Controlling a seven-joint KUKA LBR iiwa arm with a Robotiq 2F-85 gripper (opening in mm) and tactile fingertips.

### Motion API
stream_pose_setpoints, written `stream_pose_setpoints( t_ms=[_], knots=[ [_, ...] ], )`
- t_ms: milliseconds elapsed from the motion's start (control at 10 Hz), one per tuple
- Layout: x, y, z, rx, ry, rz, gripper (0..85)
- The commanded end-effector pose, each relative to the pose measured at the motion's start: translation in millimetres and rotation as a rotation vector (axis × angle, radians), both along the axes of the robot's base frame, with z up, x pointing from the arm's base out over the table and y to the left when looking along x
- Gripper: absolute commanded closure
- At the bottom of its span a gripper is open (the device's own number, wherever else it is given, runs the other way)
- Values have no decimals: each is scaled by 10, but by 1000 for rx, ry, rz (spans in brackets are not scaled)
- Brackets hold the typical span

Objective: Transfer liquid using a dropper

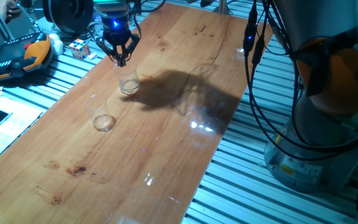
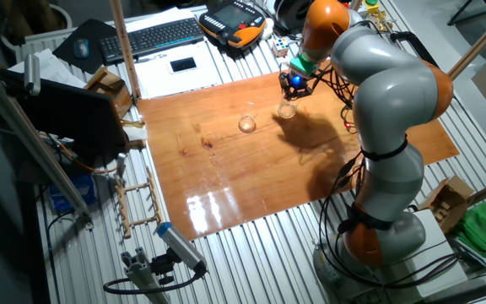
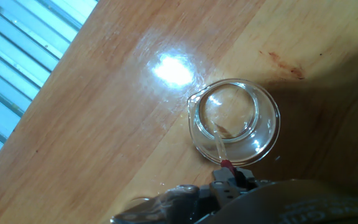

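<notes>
Now | one gripper (image 1: 121, 60) clamped narrow on one dropper (image 3: 220, 149), red bulb between fingers, tube tip dipped inside far glass tumbler (image 1: 128, 79) | two tumblers counted, second (image 1: 99, 112) near, apart | one wooden tabletop (image 1: 160, 137)

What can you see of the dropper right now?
The dropper is a slim clear tube, plastic or glass by its look, with a small red part at its top. The gripper holds it at that red end, and the tube points down into the open mouth of a clear glass on the wooden table. Its tip sits inside the rim; whether it reaches the bottom or any liquid cannot be told. In the fixed views it is too small to make out.
</notes>
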State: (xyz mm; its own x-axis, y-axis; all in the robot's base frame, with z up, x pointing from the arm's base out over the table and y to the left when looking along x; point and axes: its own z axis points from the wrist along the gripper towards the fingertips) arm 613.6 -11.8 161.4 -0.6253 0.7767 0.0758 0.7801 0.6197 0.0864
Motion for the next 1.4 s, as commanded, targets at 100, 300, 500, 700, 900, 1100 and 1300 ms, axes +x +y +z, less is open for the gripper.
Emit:
stream_pose_setpoints(
  t_ms=[100, 300, 500, 700, 900, 1100, 1300],
  knots=[
    [-5, -3, -13, 2, 0, 0, 840],
    [-8, -4, -32, 11, 0, 5, 840],
    [-11, -6, -48, 12, 1, 9, 840],
    [-14, -7, -54, 15, -3, 15, 840],
    [-17, -4, -66, 18, -7, 18, 817],
    [-19, -5, -72, 20, -8, 19, 763],
    [-22, -7, -77, 20, -13, 19, 747]
  ],
)
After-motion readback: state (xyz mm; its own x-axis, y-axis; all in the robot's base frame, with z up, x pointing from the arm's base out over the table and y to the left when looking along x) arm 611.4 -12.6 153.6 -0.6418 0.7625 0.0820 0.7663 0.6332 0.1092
